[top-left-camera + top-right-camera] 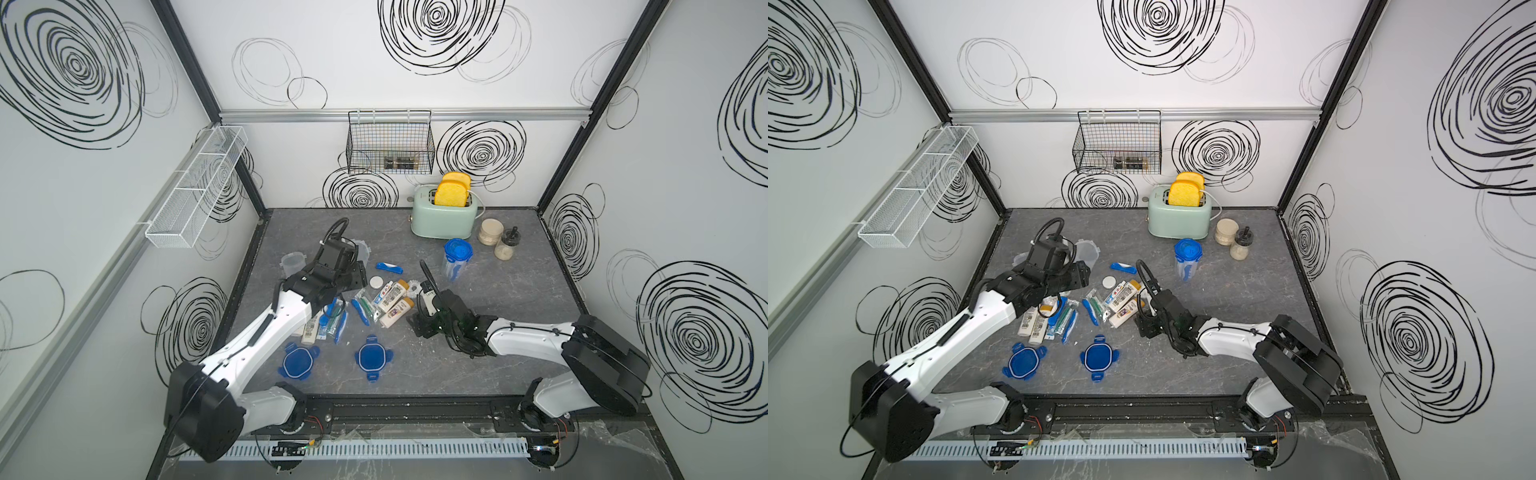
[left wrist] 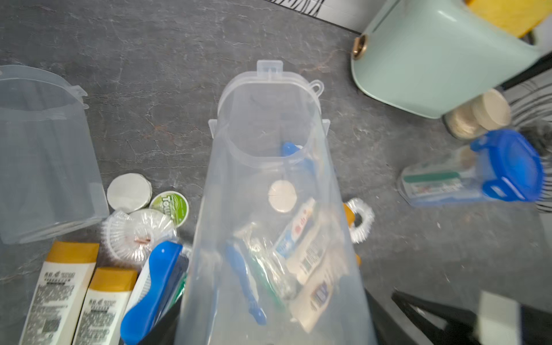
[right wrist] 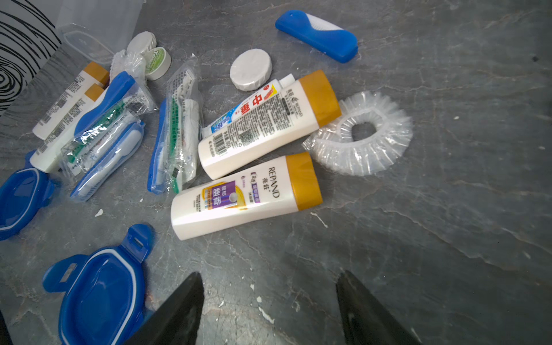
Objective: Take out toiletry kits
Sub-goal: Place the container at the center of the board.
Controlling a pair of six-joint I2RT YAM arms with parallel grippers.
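Toiletry kits [image 1: 397, 311] lie loose on the bench [image 1: 498, 332] between the left fingers [image 1: 356, 279] and the right fingers [image 1: 420, 327].
In both top views cream bottles [image 1: 400, 291], toothpaste [image 1: 384, 293], blue toothbrushes [image 1: 360, 312] and round tins [image 1: 376, 281] sit in two heaps, one just beside the right fingers, one behind the left fingers under that arm; two blue lids [image 1: 298, 360] lie nearer the arm bases, and a lidded container [image 1: 455, 259] stands beyond the right fingers, well apart. The left wrist view shows the left fingers clamped on a clear container [image 2: 268, 209] at its base, its mouth pointing away from them, kit pieces showing through its wall. The right wrist view shows the right fingers [image 3: 176, 307] spread with nothing between them over bare bench, two cream bottles just ahead.
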